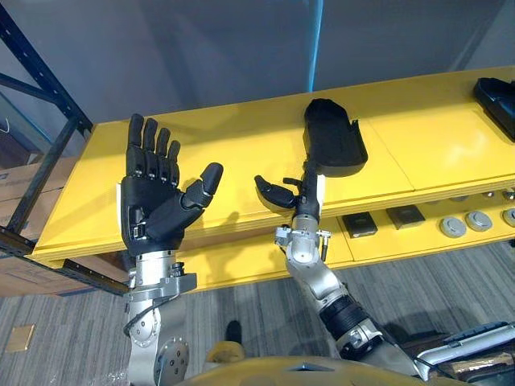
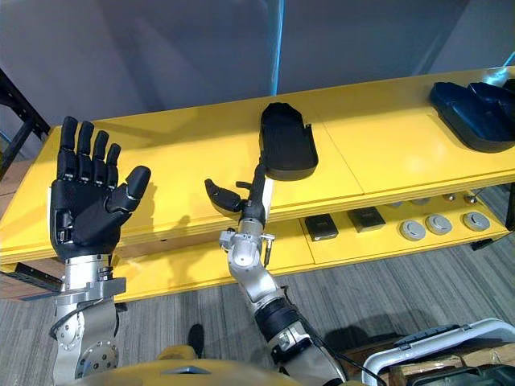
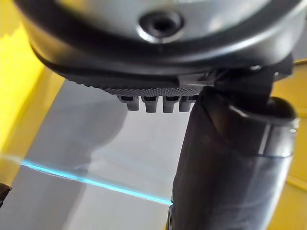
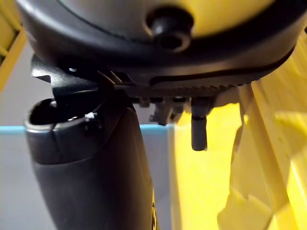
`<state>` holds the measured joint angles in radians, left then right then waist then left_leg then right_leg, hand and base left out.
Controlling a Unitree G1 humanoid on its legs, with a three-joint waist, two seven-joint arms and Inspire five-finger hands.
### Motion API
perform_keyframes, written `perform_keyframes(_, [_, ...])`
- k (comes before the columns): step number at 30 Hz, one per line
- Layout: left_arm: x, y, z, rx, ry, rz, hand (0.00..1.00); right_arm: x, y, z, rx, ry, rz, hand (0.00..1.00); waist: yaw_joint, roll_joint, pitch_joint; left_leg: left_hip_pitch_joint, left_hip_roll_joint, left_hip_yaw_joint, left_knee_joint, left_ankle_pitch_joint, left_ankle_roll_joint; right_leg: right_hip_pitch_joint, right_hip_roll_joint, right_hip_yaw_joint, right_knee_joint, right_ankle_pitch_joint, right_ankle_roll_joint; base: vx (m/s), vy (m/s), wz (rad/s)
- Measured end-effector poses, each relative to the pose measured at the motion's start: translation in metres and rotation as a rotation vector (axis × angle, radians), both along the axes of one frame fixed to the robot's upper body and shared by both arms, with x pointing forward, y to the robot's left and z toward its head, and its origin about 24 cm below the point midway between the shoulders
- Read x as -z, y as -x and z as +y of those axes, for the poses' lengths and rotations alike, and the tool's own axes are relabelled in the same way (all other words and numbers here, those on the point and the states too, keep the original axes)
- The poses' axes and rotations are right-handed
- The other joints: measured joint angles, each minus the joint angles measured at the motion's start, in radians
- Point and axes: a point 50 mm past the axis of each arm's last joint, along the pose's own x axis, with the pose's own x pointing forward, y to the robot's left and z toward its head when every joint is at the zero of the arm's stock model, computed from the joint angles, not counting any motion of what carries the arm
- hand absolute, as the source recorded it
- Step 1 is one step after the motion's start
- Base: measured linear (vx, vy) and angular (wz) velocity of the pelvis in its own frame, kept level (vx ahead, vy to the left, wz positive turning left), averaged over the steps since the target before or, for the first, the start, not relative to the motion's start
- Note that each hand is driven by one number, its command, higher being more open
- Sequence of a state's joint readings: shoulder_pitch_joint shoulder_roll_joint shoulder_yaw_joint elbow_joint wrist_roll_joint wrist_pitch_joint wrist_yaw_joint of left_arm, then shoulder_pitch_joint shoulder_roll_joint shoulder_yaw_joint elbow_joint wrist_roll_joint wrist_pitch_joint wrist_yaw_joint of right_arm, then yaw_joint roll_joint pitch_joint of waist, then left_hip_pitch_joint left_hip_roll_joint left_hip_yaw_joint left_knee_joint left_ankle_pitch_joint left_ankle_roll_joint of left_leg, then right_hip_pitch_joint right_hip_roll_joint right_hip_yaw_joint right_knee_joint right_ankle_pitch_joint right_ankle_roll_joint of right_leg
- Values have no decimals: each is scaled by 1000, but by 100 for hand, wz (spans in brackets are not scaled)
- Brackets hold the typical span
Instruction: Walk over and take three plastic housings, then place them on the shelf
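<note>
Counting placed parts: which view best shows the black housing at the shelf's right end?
Right eye view: most of the housing shows, lying on the top shelf. The left eye view cuts it at its edge; both wrist views face elsewhere.

Yellow shelf [image 1: 241,161] in two boards — black plastic housing [image 1: 334,137] mid-frame on the upper, second housing [image 1: 497,100] at upper right; dark squares [image 1: 359,224], grey discs [image 1: 452,227] on the lower, right.

No text, label or number is legible.
</note>
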<state>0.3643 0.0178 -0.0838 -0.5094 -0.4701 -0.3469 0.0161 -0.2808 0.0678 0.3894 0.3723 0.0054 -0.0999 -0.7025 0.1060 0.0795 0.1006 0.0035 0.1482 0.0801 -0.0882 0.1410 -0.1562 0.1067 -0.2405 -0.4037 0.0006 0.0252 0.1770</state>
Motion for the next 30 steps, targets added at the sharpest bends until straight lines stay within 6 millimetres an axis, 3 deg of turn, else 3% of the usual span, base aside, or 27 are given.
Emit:
perform_keyframes(7, [0, 0, 0, 2, -3, -2, 100, 1, 2, -8, -19, -27, -13, 100, -1, -2, -1, 2, 0, 3, 0, -2, 0, 0, 0, 3, -1, 3, 5, 0, 0, -1])
perform_keyframes(15, [-2, 1, 6, 23, -50, -26, 100, -2, 15, -10, -285, -156, -56, 100, -25, -21, -10, 6, 2, 13, 2, -7, -2, 0, 2, 21, -3, 4, 5, 1, -1, -4])
perform_keyframes(20, [-3, 3, 20, -27, -90, -30, 100, -36, 43, -31, -475, -200, -204, 100, -35, -32, -11, 14, 7, 40, 2, -16, -5, -14, 5, 50, -4, 6, 4, -2, -6, -16])
perform_keyframes(22, [-4, 4, 23, -39, -104, -30, 100, -49, 54, -39, -538, -234, -255, 100, -55, -40, -10, 20, 13, 56, 2, -19, -6, -17, 10, 64, -4, 7, 2, -6, -12, -20])
perform_keyframes(25, [-5, 4, 23, -27, -115, -37, 100, -48, 65, -54, -540, -241, -263, 100, -76, -56, -18, 24, 21, 82, 2, -25, -8, -34, 18, 93, -5, 9, -2, -12, -13, -26])
perform_keyframes(30, [-6, 4, 21, 1, -102, -51, 100, -33, 83, -78, -543, -188, -190, 100, -116, -57, -17, 29, 21, 117, 2, -32, -9, -56, 18, 130, -8, 16, -1, -2, 3, -22])
